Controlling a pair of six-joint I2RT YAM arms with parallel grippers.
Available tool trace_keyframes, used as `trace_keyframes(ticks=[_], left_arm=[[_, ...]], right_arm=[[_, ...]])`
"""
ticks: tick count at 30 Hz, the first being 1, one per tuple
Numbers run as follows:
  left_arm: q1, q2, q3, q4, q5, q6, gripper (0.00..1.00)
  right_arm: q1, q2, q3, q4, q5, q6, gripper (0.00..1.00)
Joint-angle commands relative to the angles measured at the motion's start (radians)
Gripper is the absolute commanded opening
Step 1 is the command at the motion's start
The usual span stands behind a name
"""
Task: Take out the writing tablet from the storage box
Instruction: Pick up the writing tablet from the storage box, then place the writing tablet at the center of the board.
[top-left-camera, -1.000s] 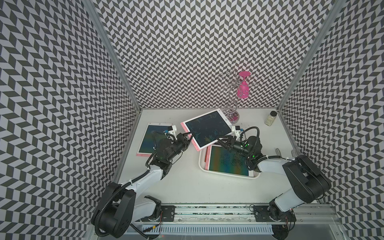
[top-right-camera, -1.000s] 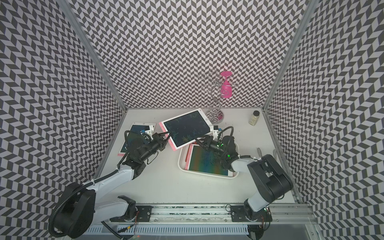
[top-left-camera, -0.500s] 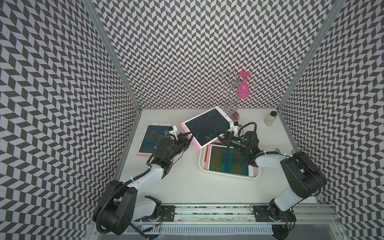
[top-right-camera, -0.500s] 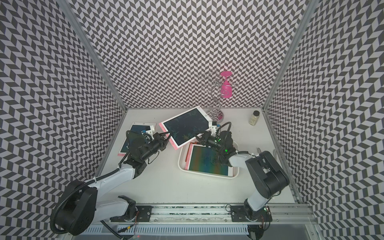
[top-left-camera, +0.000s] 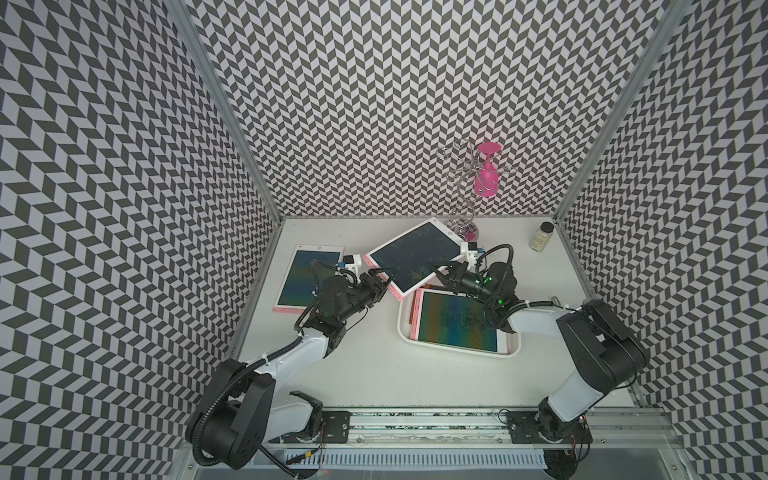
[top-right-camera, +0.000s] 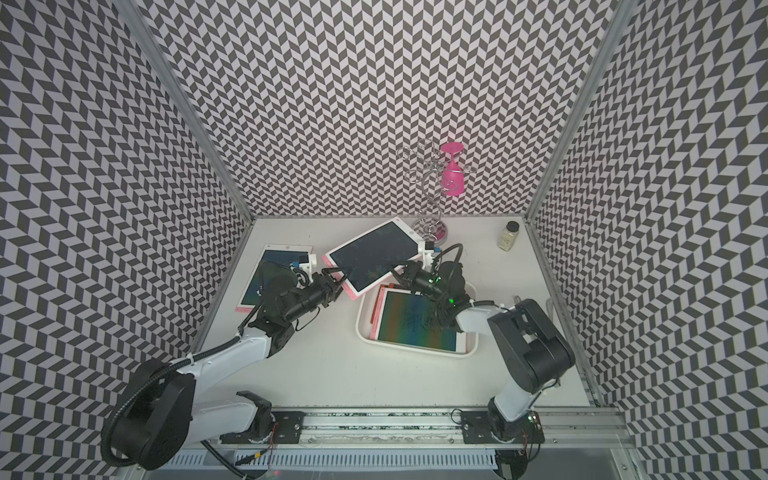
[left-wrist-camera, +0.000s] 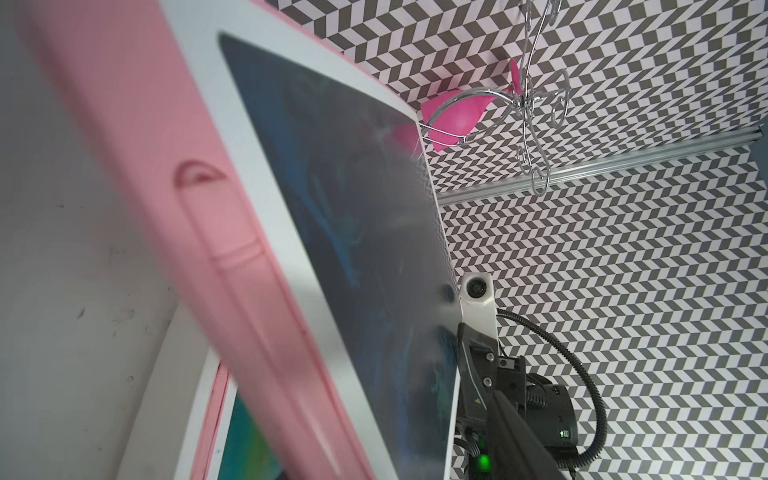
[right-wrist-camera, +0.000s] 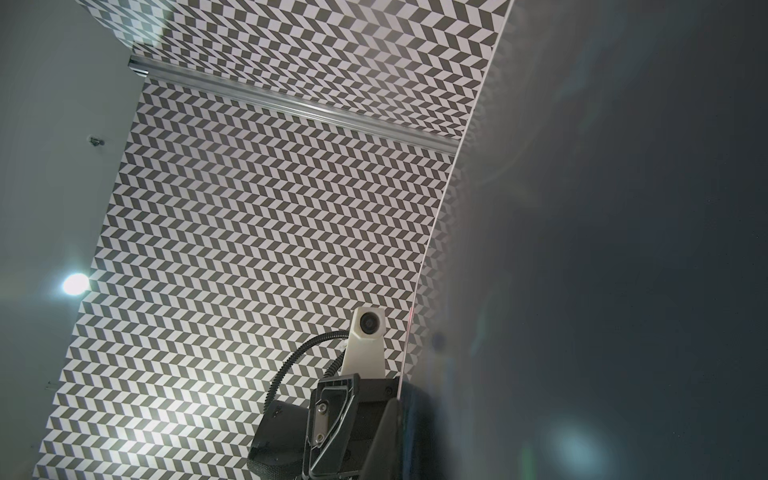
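Writing tablet (top-left-camera: 415, 257) held tilted above surface (top-left-camera: 365, 374), near corner overhanging storage box (top-left-camera: 402, 328) far rim. Screen faced up; long axis slanted near-left to far-right. Pink short edge straddled by spread left tool (top-left-camera: 381, 279); near long edge pinched by right tool (top-left-camera: 445, 277). Bare room seen in front.

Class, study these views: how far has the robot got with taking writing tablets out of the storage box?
Done: one tablet lies flat on the table, outside the storage box. In hand: a second tablet hangs tilted above the box's far corner, the right gripper clamped on its edge, the left gripper open at its pink side. Left: set it down; another tablet lies in the box.
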Motion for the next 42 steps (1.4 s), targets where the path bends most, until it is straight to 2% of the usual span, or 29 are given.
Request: trace_keyframes(ticks=[1, 6, 9, 15, 20, 25, 31, 36, 42], left_arm=[[0.047, -0.065, -0.009, -0.030, 0.014, 0.042, 0.56], [0.105, -0.143, -0.039, -0.109, 0.007, 0.071, 0.57], [0.146, -0.199, -0.043, -0.206, -0.007, 0.112, 0.56], [0.317, -0.322, -0.011, -0.467, -0.024, 0.254, 0.58], [0.481, -0.359, 0.049, -0.607, 0.031, 0.376, 0.60], [0.578, -0.308, 0.096, -0.645, 0.097, 0.445, 0.60], [0.598, -0.289, 0.106, -0.641, 0.103, 0.484, 0.59], [0.601, -0.263, 0.130, -0.654, 0.098, 0.517, 0.60], [0.610, -0.218, 0.140, -0.647, 0.103, 0.538, 0.60]], right_arm=[[-0.012, 0.006, 0.021, 0.078, -0.021, -0.032, 0.02], [-0.019, 0.008, 0.035, 0.040, -0.041, -0.067, 0.00], [-0.019, 0.014, 0.072, -0.045, -0.067, -0.118, 0.00], [-0.017, 0.045, 0.175, -0.238, -0.146, -0.229, 0.00], [-0.009, 0.140, 0.334, -0.463, -0.228, -0.354, 0.00], [0.024, 0.277, 0.586, -0.797, -0.266, -0.551, 0.02], [0.063, 0.436, 0.834, -1.044, -0.287, -0.676, 0.02], [0.102, 0.526, 0.960, -1.120, -0.282, -0.690, 0.04], [0.124, 0.617, 1.043, -1.112, -0.315, -0.648, 0.06]])
